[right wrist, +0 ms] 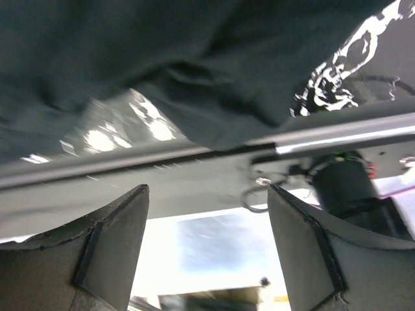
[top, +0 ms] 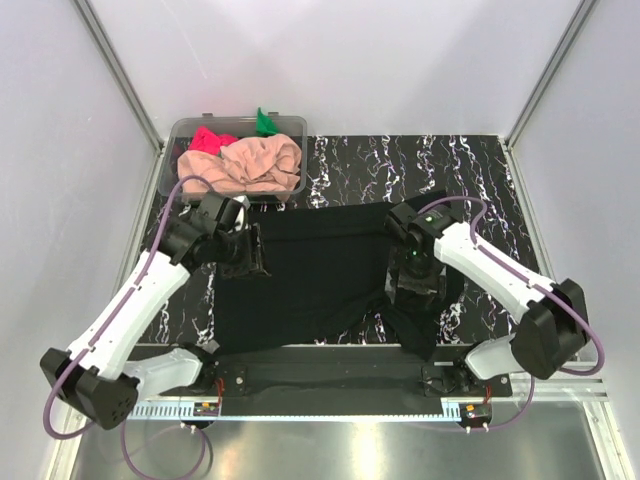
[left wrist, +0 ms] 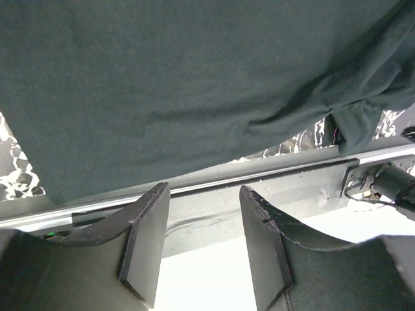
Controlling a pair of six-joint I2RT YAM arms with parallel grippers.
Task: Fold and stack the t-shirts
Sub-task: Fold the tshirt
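1. Large black cloth t-shirt [top: 310, 270]: spread mostly flat on the mid of the black tabletop w/ white marble veining [top: 400, 165], between the two arms. Its near hem lies close to the table's near edge.
2. The shirt's L edge looks fairly straight. Its R side is bunched and creased, w/ a flap of cloth running toward the near edge under the R arm.
3. Left gripper [top: 248, 255]: at the shirt's L edge, roughly level w/ its far half. In the L wrist view both fingers [left wrist: 146, 240] stand apart w/ nothing between them, so the claw is released. The black cloth lies just beyond the fingertips; can't tell if the tips touch it.
4. Right gripper [top: 415, 275]: over the shirt's bunched R side. In the R wrist view the fingers [right wrist: 113, 240] are spread wide w/ an empty gap, so this claw is released too. Folded black cloth lies past the tips; that view is blurred.
5. Clear plastic tub, rectangular [top: 180, 135]: far L corner of the table, just beyond the L gripper and apart from the black shirt.
6. In the tub:
   - crumpled peach-pink t-shirt [top: 255, 165] fills most of it and heaps above the rim
   - bright pink-red t-shirt [top: 208, 138] at the far L, partly under the peach one
   - green t-shirt [top: 265, 122] pokes up at the far rim, only a small bit visible
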